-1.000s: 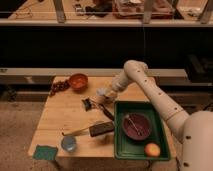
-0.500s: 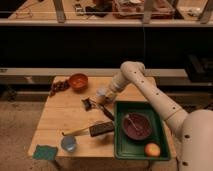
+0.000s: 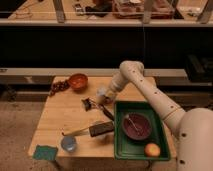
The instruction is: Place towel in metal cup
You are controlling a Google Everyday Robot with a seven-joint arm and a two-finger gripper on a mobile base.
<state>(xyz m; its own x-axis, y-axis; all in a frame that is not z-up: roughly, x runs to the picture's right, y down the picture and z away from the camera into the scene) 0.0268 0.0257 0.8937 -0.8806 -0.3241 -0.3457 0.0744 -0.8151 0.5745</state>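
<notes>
Barely any motion since the earlier frames: elbow swung a touch left and back, tool (image 3: 102, 95) still parked over the middle of the table (image 3: 60, 117), just left of the green tray (image 3: 120, 145). Nothing else on the table shifted.

Pale grey-blue lump right at the tool tip, probably the towel (image 3: 103, 91). Cannot tell whether the tool is open, closed, or gripping it. Cannot tell either whether the towel is lifted or resting on the table.

Small dark-and-shiny item just lower left of the tool, likely a utensil with a long dark handle; near the towel, not under it. Cannot tell whether the towel is in the cup yet.

Could be a pause mid-transfer, a slow grasp, or a release. Remaining move looks short: release if still holding, then back away. Risk: small cup mouth, soft cloth could drape over the rim or tip the cup.

Orange bowl (image 3: 77, 81) at upper left and light blue cup (image 3: 68, 144) at lower left sit well apart from all this.
</notes>
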